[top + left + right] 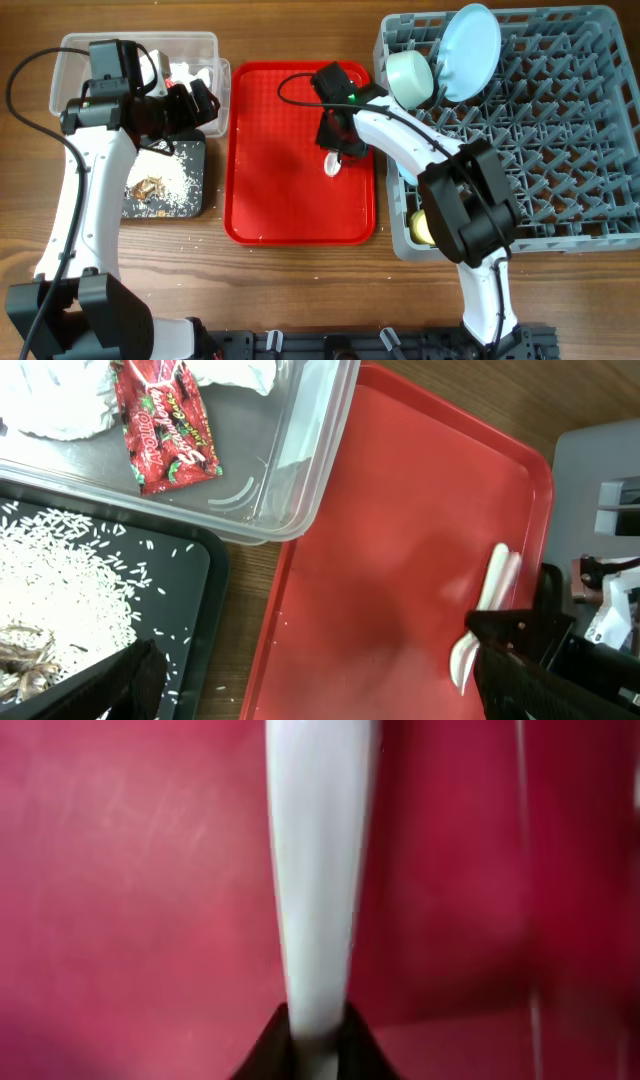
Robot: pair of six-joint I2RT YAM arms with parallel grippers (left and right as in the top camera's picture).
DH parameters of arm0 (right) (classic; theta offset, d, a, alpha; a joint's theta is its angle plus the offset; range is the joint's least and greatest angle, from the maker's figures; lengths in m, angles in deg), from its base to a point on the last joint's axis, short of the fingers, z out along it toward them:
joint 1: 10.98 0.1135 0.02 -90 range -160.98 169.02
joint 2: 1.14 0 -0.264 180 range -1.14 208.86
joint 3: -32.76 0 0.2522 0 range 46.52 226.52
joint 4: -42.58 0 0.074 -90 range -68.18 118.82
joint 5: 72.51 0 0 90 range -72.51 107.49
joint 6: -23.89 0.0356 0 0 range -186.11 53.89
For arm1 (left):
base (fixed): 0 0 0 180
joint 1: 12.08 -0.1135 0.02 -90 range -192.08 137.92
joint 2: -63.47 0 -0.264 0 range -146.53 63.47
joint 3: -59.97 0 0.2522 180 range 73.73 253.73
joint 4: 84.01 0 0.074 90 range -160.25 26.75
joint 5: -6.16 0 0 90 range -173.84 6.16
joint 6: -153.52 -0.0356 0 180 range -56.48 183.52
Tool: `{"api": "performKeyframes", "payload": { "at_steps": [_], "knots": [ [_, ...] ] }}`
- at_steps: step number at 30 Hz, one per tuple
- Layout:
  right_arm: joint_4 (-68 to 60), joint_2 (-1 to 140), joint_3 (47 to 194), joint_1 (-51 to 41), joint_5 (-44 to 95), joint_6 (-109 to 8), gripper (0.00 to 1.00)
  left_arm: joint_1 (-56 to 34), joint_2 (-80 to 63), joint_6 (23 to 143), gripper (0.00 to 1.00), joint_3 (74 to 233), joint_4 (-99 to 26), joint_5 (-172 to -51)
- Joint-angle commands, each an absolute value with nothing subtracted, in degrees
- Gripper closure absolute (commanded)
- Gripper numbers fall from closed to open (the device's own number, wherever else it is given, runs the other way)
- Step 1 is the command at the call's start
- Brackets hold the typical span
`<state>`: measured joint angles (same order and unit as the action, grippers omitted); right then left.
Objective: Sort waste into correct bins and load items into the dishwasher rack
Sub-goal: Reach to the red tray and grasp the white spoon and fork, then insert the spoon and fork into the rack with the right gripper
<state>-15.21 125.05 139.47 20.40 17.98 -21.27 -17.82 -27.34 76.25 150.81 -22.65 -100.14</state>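
Two white plastic utensils [497, 585] lay side by side on the red tray [270, 200], toward its right edge. The right pincer [335, 150] stood directly over them, clamped on one white utensil handle [315, 870]. Whether that was the fork or the spoon could not be told.

Right of the red tray stood one grey dishwasher rack [560, 150]. It held one light blue plate [470, 45] on edge and one pale mint-white bowl [409, 76] just beside it, both at the corner nearest the tray's far end. One yellow cup [421, 226] sat at the rack's near corner.

Left of the red tray stood one clear plastic tub [300, 480] holding one red snack wrapper [165, 425] and a crumpled white napkin [60, 405]. One black tray [195, 180] next to it carried white grains with brown bits [60, 590].

The left pincer [310, 638] hung above the tub and black tray, fingers apart and empty. All of it sat on one wooden table [300, 290].
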Motion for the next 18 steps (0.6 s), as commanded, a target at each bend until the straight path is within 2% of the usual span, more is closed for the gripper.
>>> {"api": "performKeyframes", "payload": {
  "at_steps": [1, 7, 15, 18],
  "knots": [
    [-15.5, 128.72, 139.21, 20.68, 21.65, -21.18, 0.96, -18.1, -26.48, 75.9, 0.0, 150.98, -22.63, -99.81],
    [-16.13, 125.75, 141.59, 19.98, 27.93, -29.95, 0.96, -18.1, -26.48, 75.9, 0.0, 150.98, -22.63, -99.81],
    [-17.46, 105.01, 141.79, 17.58, 27.84, -52.94, 0.96, -18.1, -26.48, 75.92, 0.0, 150.98, -22.63, -99.81],
    [-20.5, 98.15, 141.79, 15.37, 24.34, -55.61, 0.96, -18.1, -26.48, 75.9, 0.0, 150.98, -22.63, -99.81]
  ]
}}
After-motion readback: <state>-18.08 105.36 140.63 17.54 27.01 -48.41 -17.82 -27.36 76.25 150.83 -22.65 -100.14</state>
